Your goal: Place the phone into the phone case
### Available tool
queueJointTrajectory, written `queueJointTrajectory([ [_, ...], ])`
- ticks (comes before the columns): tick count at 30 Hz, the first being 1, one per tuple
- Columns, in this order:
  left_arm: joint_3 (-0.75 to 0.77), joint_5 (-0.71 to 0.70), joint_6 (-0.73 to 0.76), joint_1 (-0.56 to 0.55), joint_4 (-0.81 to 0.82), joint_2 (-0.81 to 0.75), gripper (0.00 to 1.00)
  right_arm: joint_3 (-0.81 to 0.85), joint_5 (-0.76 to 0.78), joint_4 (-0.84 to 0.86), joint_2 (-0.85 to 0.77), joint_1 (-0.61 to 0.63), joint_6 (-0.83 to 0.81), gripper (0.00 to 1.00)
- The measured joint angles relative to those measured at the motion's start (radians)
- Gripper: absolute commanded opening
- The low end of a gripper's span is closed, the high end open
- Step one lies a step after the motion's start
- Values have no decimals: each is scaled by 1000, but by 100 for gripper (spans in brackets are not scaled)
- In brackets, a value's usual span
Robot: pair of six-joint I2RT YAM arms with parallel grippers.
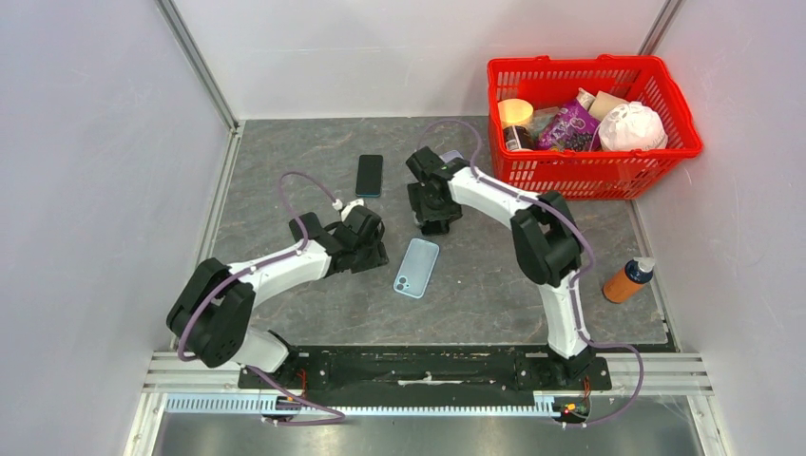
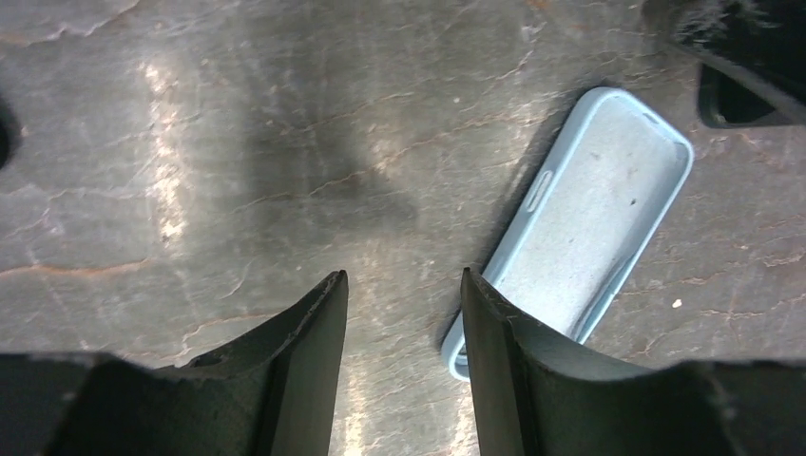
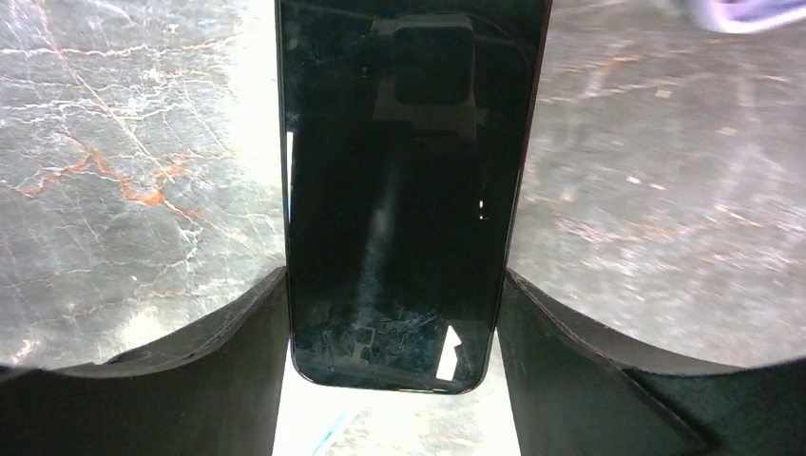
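A light blue phone case (image 1: 416,267) lies open side up in the middle of the table. In the left wrist view the phone case (image 2: 599,214) sits just right of my left gripper (image 2: 401,277), which is open and empty, its right finger over the case's near end. That left gripper (image 1: 374,249) hovers low, left of the case. A black phone (image 3: 409,190) sits screen up between the fingers of my right gripper (image 3: 394,275), both pads pressing its long sides. From above, the right gripper (image 1: 435,223) points down just beyond the case's far end.
A second dark, phone-like slab (image 1: 369,175) lies flat behind the left gripper. A red basket (image 1: 589,171) of groceries stands at the back right. An orange bottle (image 1: 627,280) lies near the right edge. Walls close in on three sides.
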Motion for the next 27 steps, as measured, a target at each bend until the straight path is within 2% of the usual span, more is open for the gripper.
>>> queueJointTrajectory([
  [7, 77, 32, -12, -39, -2, 59, 48, -109, 19, 8, -188, -31, 31, 34],
  [11, 121, -61, -135, -155, -22, 70, 44, -187, 36, 10, -284, -34, 53, 34],
  [16, 293, -198, -293, -289, -103, 186, 46, -278, 71, 8, -372, -73, 73, 34],
  [27, 618, -355, -580, -278, -287, 479, 45, -443, 113, 2, -521, -133, 102, 34],
])
